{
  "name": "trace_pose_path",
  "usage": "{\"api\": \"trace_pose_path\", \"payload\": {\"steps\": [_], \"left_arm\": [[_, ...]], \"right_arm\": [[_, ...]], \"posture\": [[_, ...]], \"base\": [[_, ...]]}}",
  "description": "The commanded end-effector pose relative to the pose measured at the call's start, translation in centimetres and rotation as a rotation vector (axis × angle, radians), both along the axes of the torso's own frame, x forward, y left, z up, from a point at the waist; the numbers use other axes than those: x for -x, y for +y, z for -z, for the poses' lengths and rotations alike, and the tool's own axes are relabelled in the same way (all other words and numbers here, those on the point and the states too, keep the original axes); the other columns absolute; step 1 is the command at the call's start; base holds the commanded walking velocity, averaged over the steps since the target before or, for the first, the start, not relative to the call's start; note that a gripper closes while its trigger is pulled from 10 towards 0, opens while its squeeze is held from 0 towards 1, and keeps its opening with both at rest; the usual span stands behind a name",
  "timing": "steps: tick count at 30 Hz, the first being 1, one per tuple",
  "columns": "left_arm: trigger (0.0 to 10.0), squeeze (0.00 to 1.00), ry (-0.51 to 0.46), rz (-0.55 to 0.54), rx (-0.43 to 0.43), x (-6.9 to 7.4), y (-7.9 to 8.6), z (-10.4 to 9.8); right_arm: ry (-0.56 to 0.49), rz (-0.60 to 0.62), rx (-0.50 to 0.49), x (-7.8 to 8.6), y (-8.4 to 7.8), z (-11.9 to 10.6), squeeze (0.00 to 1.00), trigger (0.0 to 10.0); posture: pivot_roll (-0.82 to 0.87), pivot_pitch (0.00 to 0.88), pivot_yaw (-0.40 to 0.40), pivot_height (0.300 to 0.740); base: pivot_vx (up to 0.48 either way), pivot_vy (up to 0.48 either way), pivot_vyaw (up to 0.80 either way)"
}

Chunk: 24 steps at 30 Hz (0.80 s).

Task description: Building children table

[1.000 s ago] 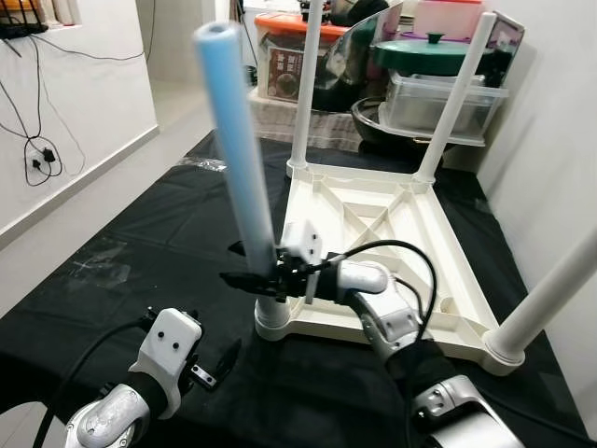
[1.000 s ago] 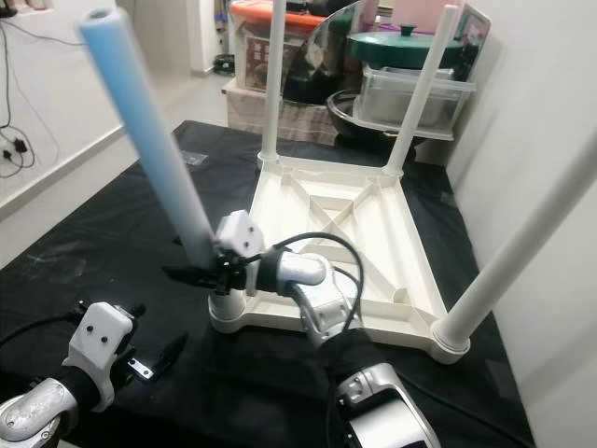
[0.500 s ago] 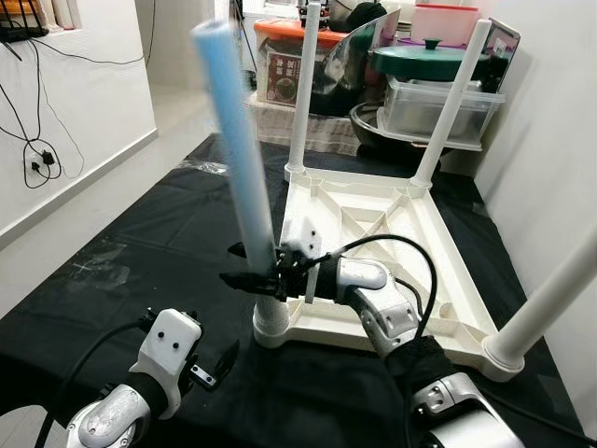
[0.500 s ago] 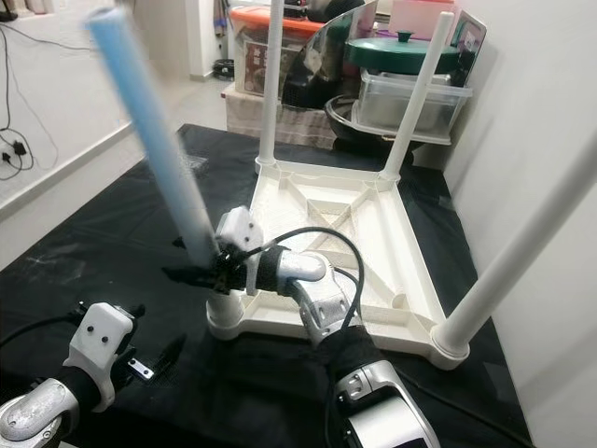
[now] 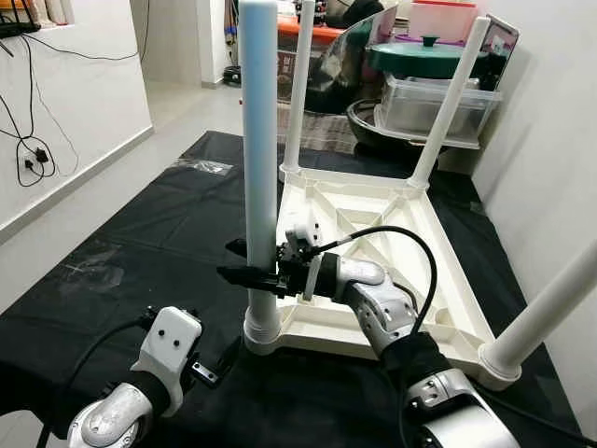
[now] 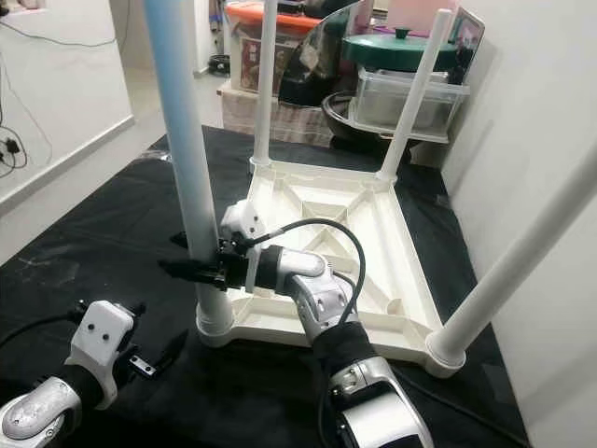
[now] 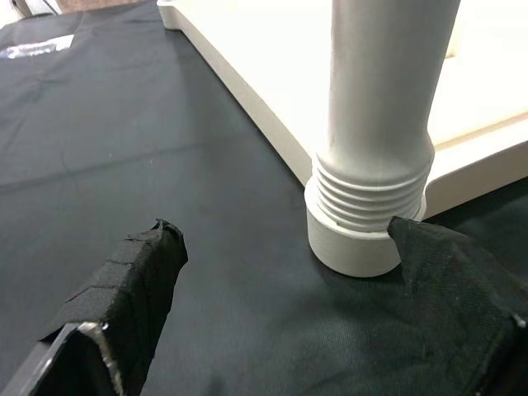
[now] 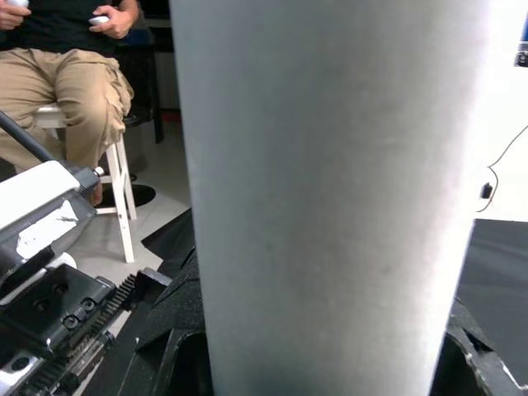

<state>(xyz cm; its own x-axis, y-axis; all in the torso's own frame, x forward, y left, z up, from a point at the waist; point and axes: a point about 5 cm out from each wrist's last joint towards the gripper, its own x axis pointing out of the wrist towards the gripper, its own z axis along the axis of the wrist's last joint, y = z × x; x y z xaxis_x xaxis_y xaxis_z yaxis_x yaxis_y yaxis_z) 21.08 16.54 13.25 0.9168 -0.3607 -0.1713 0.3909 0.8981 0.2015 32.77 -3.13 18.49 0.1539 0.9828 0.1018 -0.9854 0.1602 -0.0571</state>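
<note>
Right gripper (image 5: 250,276) fingers clamp leg (image 5: 259,168), threads exposed above socket (image 7: 355,243) at 7 o'clock corner: your cross-threading risk. Left gripper (image 7: 289,272) fingers wide.

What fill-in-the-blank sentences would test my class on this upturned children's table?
1. The right gripper is shut on a pale blue table ____.
2. The white table top lies upside down on a ____ cloth.
3. The left gripper hangs ____ beside the threaded corner socket.

Missing words: leg; black; open
</note>
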Motion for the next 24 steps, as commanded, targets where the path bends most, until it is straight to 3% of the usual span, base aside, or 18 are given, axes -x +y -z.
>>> {"api": "trace_pose_path", "payload": {"steps": [1,7,8,9,10,12,13,14,15,16,19,20,21,22,24], "left_arm": [[10.0,0.0,0.003,-0.009,0.002,0.1,0.2,0.1],[10.0,0.0,0.006,-0.01,0.006,0.1,0.3,0.1],[10.0,0.0,0.006,-0.01,0.008,0.0,0.3,0.1],[10.0,0.0,0.006,-0.01,0.008,0.0,0.3,0.1],[10.0,0.0,0.007,-0.01,0.011,0.0,0.3,0.1],[10.0,0.0,0.007,-0.01,0.011,0.0,0.3,0.1],[10.0,0.0,0.008,-0.012,0.011,0.0,0.3,0.1],[10.0,0.0,0.008,-0.012,0.011,0.0,0.3,0.1],[10.0,0.0,0.008,-0.013,0.011,0.0,0.3,0.2],[10.0,0.0,0.008,-0.013,0.011,0.0,0.3,0.2],[10.0,0.0,0.01,-0.017,0.007,0.1,0.4,0.2],[10.0,0.0,0.01,-0.017,0.007,0.1,0.4,0.2],[10.0,0.0,0.01,-0.018,0.005,0.0,0.4,0.2],[10.0,0.0,0.01,-0.018,0.005,0.0,0.4,0.2],[10.0,0.0,0.008,-0.019,0.004,-0.1,0.4,0.2]], "right_arm": [[0.024,-0.036,-0.017,0.6,0.8,0.5,0.0,0.0],[0.02,0.004,-0.03,0.5,0.5,0.6,0.0,0.0],[0.014,0.088,-0.046,0.1,0.1,0.5,0.0,0.0],[0.014,0.088,-0.046,0.1,0.1,0.5,0.0,0.0],[0.022,0.196,-0.066,-0.6,-0.4,0.4,0.0,0.0],[0.022,0.196,-0.066,-0.6,-0.4,0.4,0.0,0.0],[0.042,0.371,-0.088,-1.4,-1.2,0.4,0.0,0.0],[0.042,0.371,-0.088,-1.4,-1.2,0.4,0.0,0.0],[0.056,0.521,-0.096,-2.0,-2.0,0.6,0.0,0.0],[0.056,0.521,-0.096,-2.0,-2.0,0.6,0.0,0.0],[0.159,0.868,-0.008,-2.8,-4.4,2.5,0.0,0.0],[0.159,0.868,-0.008,-2.8,-4.4,2.5,0.0,0.0],[0.192,0.971,0.026,-2.8,-5.1,3.3,0.0,0.0],[0.192,0.971,0.026,-2.8,-5.1,3.3,0.0,0.0],[0.209,1.091,0.056,-2.7,-6.1,4.0,0.0,0.0]], "posture": [[0.15,0.0,-0.12,0.74],[0.14,0.0,-0.114,0.74],[0.14,0.0,-0.111,0.74],[0.14,0.0,-0.111,0.74],[0.14,0.0,-0.111,0.74],[0.14,0.0,-0.111,0.74],[0.13,0.0,-0.109,0.74],[0.13,0.0,-0.109,0.74],[0.13,0.0,-0.105,0.74],[0.13,0.0,-0.105,0.74],[0.12,0.0,-0.097,0.74],[0.12,0.0,-0.097,0.74],[0.12,0.0,-0.095,0.74],[0.12,0.0,-0.095,0.74],[0.11,0.0,-0.092,0.74]], "base": [[0.0,0.0,0.0],[0.0,0.0,0.0],[0.0,0.0,0.0],[0.0,0.0,0.0],[0.0,0.0,0.0],[0.0,0.0,0.0],[0.0,0.0,0.0],[0.0,0.0,0.0],[0.0,0.0,0.0],[0.0,0.0,0.0],[0.0,0.0,0.0],[0.0,0.0,0.0],[0.0,0.0,0.0],[0.0,0.0,0.0],[0.0,0.0,0.0]]}}
